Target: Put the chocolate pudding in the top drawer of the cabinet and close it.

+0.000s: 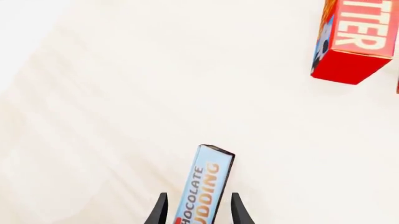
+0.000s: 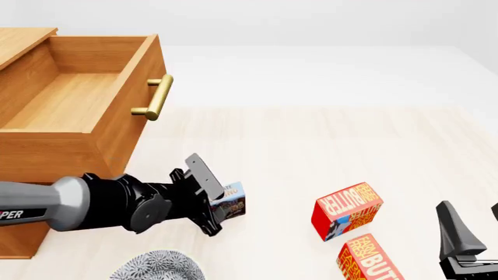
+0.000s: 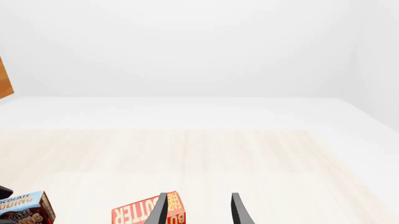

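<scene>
Chocolate pudding [image 1: 203,189] is sitting below our open left fingers [image 1: 160,211], long axis running along them, on the desk [image 2: 311,151]; the open top drawer [image 2: 70,96] is lying up-left; right fingers [image 3: 236,208] are hanging apart, empty.

Left gripper reaching for the pudding box beside the open drawer

The left gripper [image 2: 220,201] is open over the chocolate pudding [image 2: 231,200], which lies on the table [image 2: 311,146] and near the cabinet [image 2: 55,146]. The top drawer [image 2: 116,125] stands pulled out, brass handle [image 2: 155,98] facing right. Two red butter boxes [image 2: 347,210] [image 2: 370,258] lie further right.
</scene>
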You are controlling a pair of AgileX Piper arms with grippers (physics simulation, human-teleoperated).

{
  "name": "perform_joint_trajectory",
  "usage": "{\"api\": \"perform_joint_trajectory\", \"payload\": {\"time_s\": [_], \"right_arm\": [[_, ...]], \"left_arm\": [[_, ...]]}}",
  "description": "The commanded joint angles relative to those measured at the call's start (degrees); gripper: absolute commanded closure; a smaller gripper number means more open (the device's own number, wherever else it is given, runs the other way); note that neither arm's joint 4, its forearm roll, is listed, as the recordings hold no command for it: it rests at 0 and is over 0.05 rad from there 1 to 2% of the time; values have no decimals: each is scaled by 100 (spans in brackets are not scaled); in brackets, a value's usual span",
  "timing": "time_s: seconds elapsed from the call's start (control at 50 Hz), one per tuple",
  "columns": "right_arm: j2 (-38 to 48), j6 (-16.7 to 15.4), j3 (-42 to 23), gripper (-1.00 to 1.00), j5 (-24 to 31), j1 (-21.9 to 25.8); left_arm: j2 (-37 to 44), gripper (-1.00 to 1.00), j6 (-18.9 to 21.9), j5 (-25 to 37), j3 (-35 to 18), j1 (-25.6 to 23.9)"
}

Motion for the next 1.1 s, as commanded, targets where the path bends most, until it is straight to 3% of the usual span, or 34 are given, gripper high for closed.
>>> {"api": "perform_joint_trajectory", "payload": {"time_s": [0.02,0.12,0.14,0.18,0.26,0.34,0.38,0.46,0.52,0.54,0.62,0.66,0.74,1.1], "right_arm": [[8,0,1,-100,-5,1],[8,0,1,-100,-5,1],[8,0,1,-100,-5,1],[8,0,1,-100,-5,1],[8,0,1,-100,-5,1],[8,0,1,-100,-5,1],[8,0,1,-100,-5,1],[8,0,1,-100,-5,1],[8,0,1,-100,-5,1],[8,0,1,-100,-5,1],[8,0,1,-100,-5,1],[8,0,1,-100,-5,1],[8,0,1,-100,-5,1],[8,0,1,-100,-5,1]], "left_arm": [[110,-100,-104,-159,160,85],[84,-100,-227,-126,154,-21],[39,100,-171,-158,196,101],[-4,100,-345,-74,166,-33],[-462,100,-461,100,287,254],[-824,100,-787,365,245,49],[-1388,100,-994,576,318,-72],[-1720,100,-1017,672,395,-99],[-2043,100,-1396,881,275,-423],[-2174,100,-1225,895,320,-290],[-2211,100,-1214,913,315,-367],[-2123,100,-1490,1015,170,-597],[-2259,100,-1551,1098,107,-702],[-2870,100,-1431,1530,-120,-1146]]}}
